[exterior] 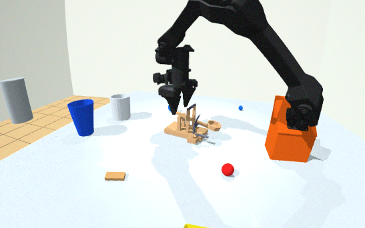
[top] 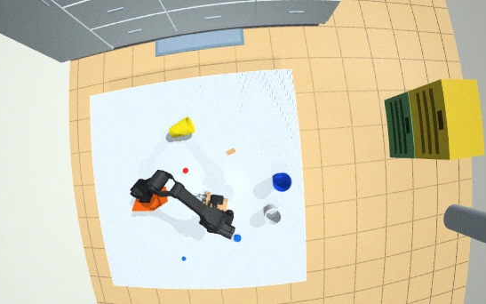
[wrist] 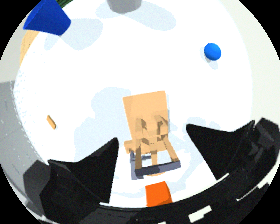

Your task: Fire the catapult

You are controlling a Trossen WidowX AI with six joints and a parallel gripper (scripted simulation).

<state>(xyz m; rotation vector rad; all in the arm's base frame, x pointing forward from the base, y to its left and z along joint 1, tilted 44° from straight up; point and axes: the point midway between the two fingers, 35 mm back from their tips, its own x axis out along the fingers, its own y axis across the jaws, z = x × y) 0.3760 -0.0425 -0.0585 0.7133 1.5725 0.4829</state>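
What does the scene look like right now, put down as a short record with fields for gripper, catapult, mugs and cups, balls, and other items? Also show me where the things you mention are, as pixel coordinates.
Gripper: open, nothing held, above the catapult
Catapult: wooden, upright on the white table
White mug: upright [top: 272, 216] [exterior: 121, 108]
Blue cup: upright [top: 282, 182] [exterior: 82, 118] [wrist: 47, 19]
Yellow cup: on its side [top: 181, 128]
Balls: one red [top: 186, 171] [exterior: 227, 169], two blue
Other: orange block under the arm's base, small wooden piece lying flat

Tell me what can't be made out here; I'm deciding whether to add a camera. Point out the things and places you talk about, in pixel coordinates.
- Catapult [top: 224, 204] [exterior: 176, 131] [wrist: 146, 107], top view: partly hidden under the arm.
- Larger blue ball [top: 237, 238] [exterior: 169, 108] [wrist: 212, 51], exterior view: mostly behind the pincer [exterior: 180, 110] [wrist: 152, 134].
- Yellow cup [top: 181, 128] [exterior: 195, 226], exterior view: cut off by the bottom edge.
- White mug's [top: 273, 216] [exterior: 121, 108] [wrist: 125, 5] rim, wrist view: beyond the top edge.
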